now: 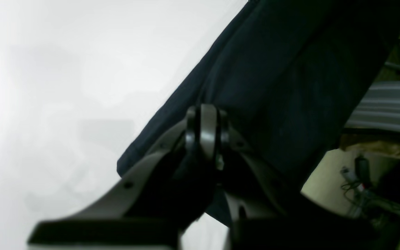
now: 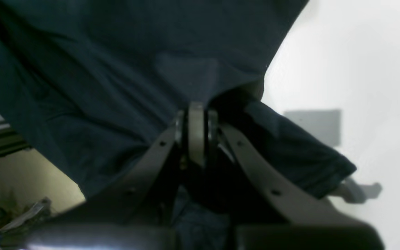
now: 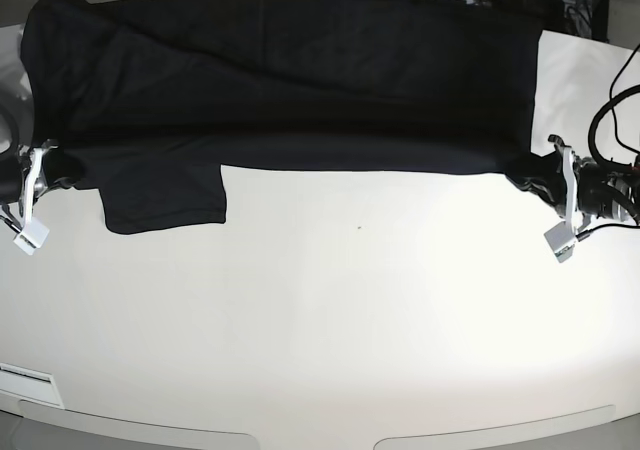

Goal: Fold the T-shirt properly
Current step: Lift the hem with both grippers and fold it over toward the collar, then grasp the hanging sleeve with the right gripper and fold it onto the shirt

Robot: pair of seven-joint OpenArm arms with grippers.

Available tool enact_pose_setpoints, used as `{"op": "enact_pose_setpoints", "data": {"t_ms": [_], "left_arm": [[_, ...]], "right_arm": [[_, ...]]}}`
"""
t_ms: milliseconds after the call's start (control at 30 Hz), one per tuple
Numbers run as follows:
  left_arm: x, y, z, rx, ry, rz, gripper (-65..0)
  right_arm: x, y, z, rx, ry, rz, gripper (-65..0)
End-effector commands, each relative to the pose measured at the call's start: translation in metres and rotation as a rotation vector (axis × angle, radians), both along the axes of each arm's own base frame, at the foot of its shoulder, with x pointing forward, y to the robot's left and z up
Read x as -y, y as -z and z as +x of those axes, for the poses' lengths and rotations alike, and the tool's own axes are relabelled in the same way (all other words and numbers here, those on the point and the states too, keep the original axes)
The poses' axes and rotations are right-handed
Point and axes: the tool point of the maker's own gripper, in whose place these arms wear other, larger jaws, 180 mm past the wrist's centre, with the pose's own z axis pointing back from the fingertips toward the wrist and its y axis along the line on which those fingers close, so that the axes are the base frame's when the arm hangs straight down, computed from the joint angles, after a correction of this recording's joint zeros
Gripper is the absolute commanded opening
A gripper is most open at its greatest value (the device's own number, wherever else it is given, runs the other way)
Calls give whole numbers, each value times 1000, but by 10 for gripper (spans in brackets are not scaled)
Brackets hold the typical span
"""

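T-shirt (image 3: 290,80) spread across far half of white tabletop (image 3: 330,320), 1 sleeve hanging nearer. Left pincer (image 3: 540,183) and right pincer (image 3: 50,168) each clamped on opposite shirt edges.

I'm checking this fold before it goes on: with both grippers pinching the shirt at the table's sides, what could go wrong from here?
1. The T-shirt lies at the far edge of the table, so a pull backward might drag it off.
2. The left gripper and right gripper each pinch only a small bit of cloth, which may slip out.
3. One sleeve hangs below the fold line and may bunch.
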Motion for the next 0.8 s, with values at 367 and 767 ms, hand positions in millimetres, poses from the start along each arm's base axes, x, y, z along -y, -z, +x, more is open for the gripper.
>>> {"op": "enact_pose_setpoints", "data": {"t_ms": [367,767], "left_arm": [[8,20,-48,-97,79,14,-650],[6,31,-65,-152,78,19,-318]], "right_arm": [[42,20,-14,-23,19,-221,-650],[-4,-41,22,115,-33,24,-247]]}}
